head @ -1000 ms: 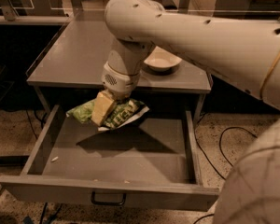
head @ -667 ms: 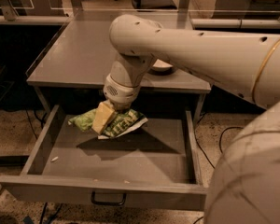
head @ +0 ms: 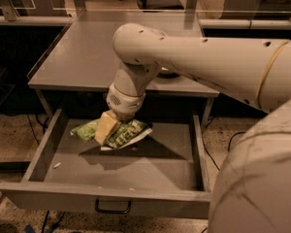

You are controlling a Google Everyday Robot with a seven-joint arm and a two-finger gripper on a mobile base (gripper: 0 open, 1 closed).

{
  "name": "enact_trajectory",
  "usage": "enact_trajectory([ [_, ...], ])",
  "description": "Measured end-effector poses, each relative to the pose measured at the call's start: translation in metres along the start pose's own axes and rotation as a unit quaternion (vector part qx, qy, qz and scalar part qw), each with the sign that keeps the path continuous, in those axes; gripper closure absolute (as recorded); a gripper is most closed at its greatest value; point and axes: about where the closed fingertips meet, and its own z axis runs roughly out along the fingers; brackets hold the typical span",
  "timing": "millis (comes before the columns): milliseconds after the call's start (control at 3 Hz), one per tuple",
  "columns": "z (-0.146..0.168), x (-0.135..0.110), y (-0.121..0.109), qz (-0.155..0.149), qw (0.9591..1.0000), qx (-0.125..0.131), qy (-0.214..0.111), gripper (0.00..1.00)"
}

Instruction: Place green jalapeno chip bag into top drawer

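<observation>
We see the largest thing first: the robot's arm, a thick, smooth cream tube with small dark holes and a thin yellow band, reaching in from the right, with the rounded cream body filling the lower right corner. Behind it stands the table, a flat rectangular top in matte grey metal on thin legs. Under the tabletop the drawer is pulled well out towards us; it is wide and shallow, of the same dull grey metal, with low straight side walls, a flat floor and a plain front panel. The arm bends down at a bulbous elbow and ends in a ribbed, round wrist just below the table's front edge. From there the gripper hangs inside the open drawer, near its back and left of centre. We see one pale, wedge-shaped finger lying across the top of the chip bag, and the fingers are closed tight on it. The chip bag is small, crinkled green foil with pale lettering and a white edge, tilted, held above the drawer floor with a dark triangular shadow beneath it. A small dark loop handle sits at the middle of the front panel, and a tiny pale fleck lies on the floor at the left.
</observation>
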Motion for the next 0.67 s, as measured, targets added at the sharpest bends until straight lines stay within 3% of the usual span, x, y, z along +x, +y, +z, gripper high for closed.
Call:
enact_trajectory([
  [667, 0.062, 0.018, -0.013, 0.077, 0.9964, 0.029, 0.023, 1.00],
])
